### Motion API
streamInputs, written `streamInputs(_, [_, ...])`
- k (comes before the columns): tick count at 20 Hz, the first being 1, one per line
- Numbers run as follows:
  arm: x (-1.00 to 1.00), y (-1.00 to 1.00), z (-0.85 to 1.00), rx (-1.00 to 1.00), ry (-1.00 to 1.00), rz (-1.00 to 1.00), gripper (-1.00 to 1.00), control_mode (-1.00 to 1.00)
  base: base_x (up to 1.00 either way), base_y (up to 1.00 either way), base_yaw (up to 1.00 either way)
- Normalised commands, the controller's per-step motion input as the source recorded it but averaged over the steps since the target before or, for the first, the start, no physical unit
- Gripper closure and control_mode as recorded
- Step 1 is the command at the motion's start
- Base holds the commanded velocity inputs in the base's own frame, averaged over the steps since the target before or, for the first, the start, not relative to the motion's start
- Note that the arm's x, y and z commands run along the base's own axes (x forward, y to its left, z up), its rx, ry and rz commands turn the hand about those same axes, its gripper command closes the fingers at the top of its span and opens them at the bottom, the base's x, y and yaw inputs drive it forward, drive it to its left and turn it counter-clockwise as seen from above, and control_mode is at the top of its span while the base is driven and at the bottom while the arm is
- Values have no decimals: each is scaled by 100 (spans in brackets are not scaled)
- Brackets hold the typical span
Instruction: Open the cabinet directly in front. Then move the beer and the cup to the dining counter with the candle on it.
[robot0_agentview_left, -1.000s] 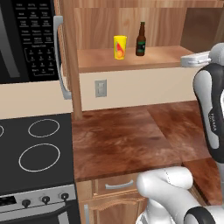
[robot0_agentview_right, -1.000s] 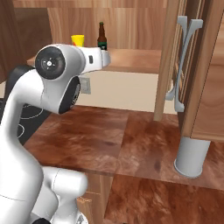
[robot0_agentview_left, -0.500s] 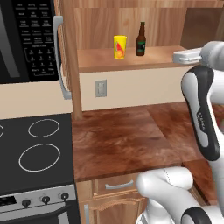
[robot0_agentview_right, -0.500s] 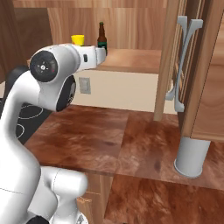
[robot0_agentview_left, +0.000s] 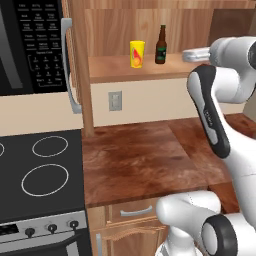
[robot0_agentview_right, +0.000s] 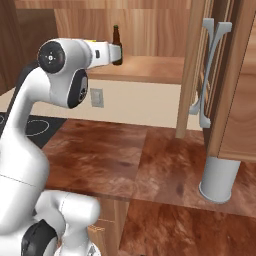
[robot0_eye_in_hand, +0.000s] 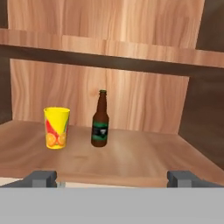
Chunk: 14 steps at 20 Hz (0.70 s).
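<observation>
The cabinet (robot0_agentview_left: 150, 30) stands open, its left door (robot0_agentview_left: 76, 65) swung out edge-on and its right door (robot0_agentview_right: 235, 75) swung wide. On its lower shelf (robot0_eye_in_hand: 131, 157) the yellow cup (robot0_eye_in_hand: 57, 128) stands left of the dark beer (robot0_eye_in_hand: 100, 124), a small gap between them. From the left base the cup (robot0_agentview_left: 137, 54) and beer (robot0_agentview_left: 161, 45) sit around the middle of the shelf's depth. My gripper (robot0_eye_in_hand: 111, 179) is open and empty, level with the shelf and short of its front edge, facing the beer (robot0_agentview_right: 117, 45). The hand (robot0_agentview_left: 195, 54) hangs just right of the bottle. The dining counter and candle are out of view.
A black microwave (robot0_agentview_left: 30, 45) hangs left of the cabinet above a black stove (robot0_agentview_left: 35, 170). Below the cabinet lies a reddish-brown worktop (robot0_agentview_left: 135, 160) with a wall outlet (robot0_agentview_left: 115, 100) behind it. A grey cylinder (robot0_agentview_right: 217, 177) stands on the worktop under the right door.
The arm has swung the hand left and slightly up, closer to the shelf and the beer. The jaws stayed open. Cup and bottle have not moved.
</observation>
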Motion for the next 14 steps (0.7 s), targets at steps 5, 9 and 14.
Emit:
streamInputs(5, [34,2,2,0,8,0,-100,-100,0,0,0])
streamInputs(9, [19,0,0,0,0,0,-100,-100,0,0,0])
streamInputs(14, [16,0,-2,0,0,0,-100,-100,0,0,0])
